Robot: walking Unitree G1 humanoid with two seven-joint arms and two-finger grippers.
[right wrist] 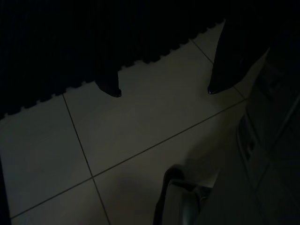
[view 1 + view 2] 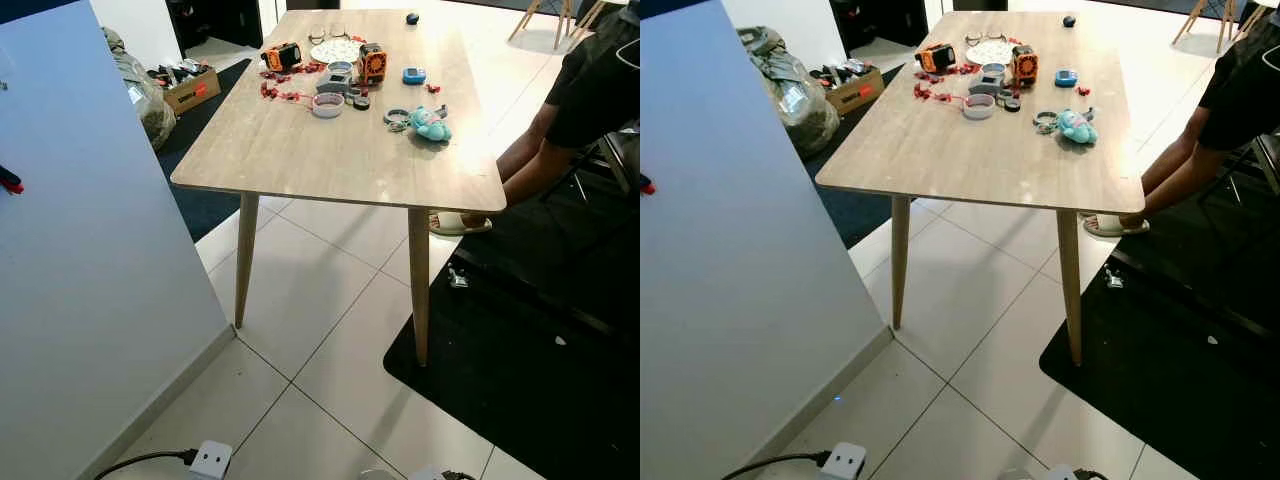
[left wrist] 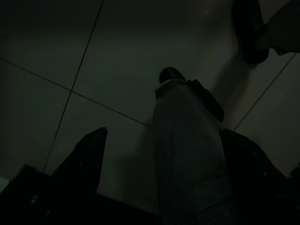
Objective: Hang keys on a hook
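Upper centre of the head view: a wooden table (image 2: 330,160) bearing the keys (image 2: 398,117), attached to a teal plush (image 2: 431,124), beside tape (image 2: 327,104) and small gadgets. At left edge, a red hook (image 2: 9,181) on a white panel (image 2: 90,290). At right, a seated person (image 2: 580,100). Both wrist views are dark: left gripper (image 3: 164,154) and right gripper (image 1: 161,91) hang over floor tiles, fingers spread.

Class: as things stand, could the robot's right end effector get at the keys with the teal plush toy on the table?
Probably not yet. The keys lie far across the table, while the right end effector hangs open, low over the floor tiles.
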